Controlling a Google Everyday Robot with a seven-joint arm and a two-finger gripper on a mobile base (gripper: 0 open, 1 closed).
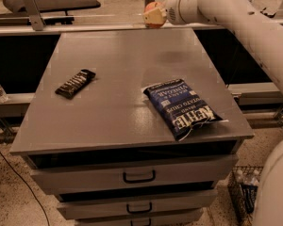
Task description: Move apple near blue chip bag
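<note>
A white robot arm (240, 13) reaches in from the upper right, its tool (154, 17) poised over the far edge of a flat grey metal surface (113, 55). The tool is closed around a small round orange-red apple (153, 6), which is held off the surface with its top showing above the pale fingers. Well apart from it, a dark blue crinkly chip bag (181, 107) with white lettering lies flat near the front right corner of the surface, one end close to the front edge. A black-brown candy bar wrapper (75, 83) lies on the left side, apart from both. Grey drawers with dark handles (139, 176) are stacked beneath the surface.
</note>
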